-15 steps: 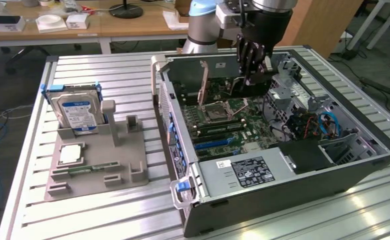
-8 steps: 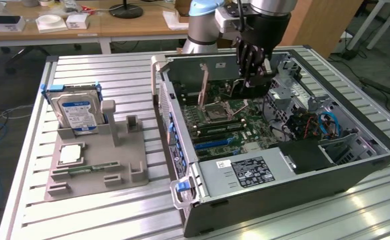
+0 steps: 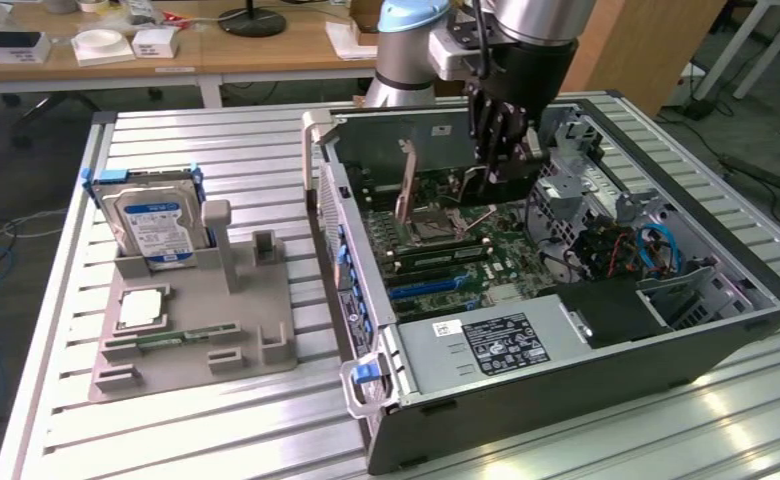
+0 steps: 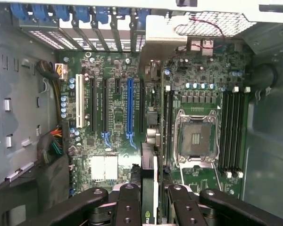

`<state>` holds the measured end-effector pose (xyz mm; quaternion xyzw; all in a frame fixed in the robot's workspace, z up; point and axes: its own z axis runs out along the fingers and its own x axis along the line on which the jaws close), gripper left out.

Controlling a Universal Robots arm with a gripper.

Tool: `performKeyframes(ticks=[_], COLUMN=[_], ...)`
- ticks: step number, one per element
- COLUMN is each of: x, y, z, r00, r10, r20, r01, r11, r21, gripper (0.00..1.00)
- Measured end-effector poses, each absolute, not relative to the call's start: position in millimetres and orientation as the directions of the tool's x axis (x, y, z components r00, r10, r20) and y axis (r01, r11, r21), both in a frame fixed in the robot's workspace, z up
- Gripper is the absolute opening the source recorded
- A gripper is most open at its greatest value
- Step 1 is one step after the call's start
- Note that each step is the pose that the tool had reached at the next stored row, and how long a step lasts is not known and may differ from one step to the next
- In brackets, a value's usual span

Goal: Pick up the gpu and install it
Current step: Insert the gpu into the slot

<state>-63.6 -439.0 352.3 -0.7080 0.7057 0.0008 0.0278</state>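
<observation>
Past the pickup and into the install step, by the look of it: gripper (image 3: 504,160) down inside the open PC case (image 3: 710,330) on the worktop (image 3: 203,140), above the motherboard (image 3: 477,255). Mostly closed, clamped on the gpu (image 4: 148,174), seen edge-on in the wrist view as a thin dark card w/ a green logo between the black fingers (image 4: 127,207). Hanging straight out from the gripper toward the board; no telling whether touching any slot yet. Appears to run parallel to the expansion slots, just beside the long blue slot (image 4: 129,106), on its CPU socket (image 4: 196,136) side, possibly over the dark slot next to the blue 1. Judged needs for the next move: card's connector edge brought exactly over 1 slot, kept upright and parallel, bracket end toward the rear slot openings (image 4: 99,28), then a straight press down w/o tilt. Well apart from all this: hard drive (image 3: 157,225) standing in the gray holder (image 3: 250,330) at the exterior view's left.
</observation>
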Motion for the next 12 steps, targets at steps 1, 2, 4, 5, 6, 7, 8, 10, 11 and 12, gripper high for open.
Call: performKeyframes(ticks=[1, 2, 4, 5, 6, 7, 8, 10, 11, 12], x=[-63.9, -64.2, -65.8, -66.9, -68.4, -69.6, -70.5, -71.4, -71.6, -71.7], y=[-439.1, -439.2, -439.6, -439.7, -439.9, -440.2, -440.7, -442.5, -444.1, -445.6], z=[350.8, 349.5, 346.7, 345.2, 343.4, 342.1, 340.9, 339.7, 339.3, 338.9], r00=[0.008, 0.008, 0.008, 0.007, 0.006, 0.006, 0.006, 0.006, 0.006, 0.006], r10=[-0.999, -0.999, -0.999, -0.999, -0.999, -0.999, -0.999, -0.999, -0.999, -0.999], r20=[-0.040, -0.040, -0.040, -0.040, -0.040, -0.040, -0.040, -0.040, -0.040, -0.040], r01=[-0.999, -0.999, -0.999, -0.999, -0.999, -0.999, -0.999, -0.999, -0.999, -0.999], r11=[-0.006, -0.007, -0.007, -0.006, -0.005, -0.004, -0.004, -0.004, -0.004, -0.004], r21=[-0.038, -0.038, -0.038, -0.038, -0.038, -0.038, -0.038, -0.038, -0.038, -0.038], gripper=[0.27, 0.27, 0.27, 0.27, 0.27, 0.27, 0.27, 0.27, 0.27, 0.27])
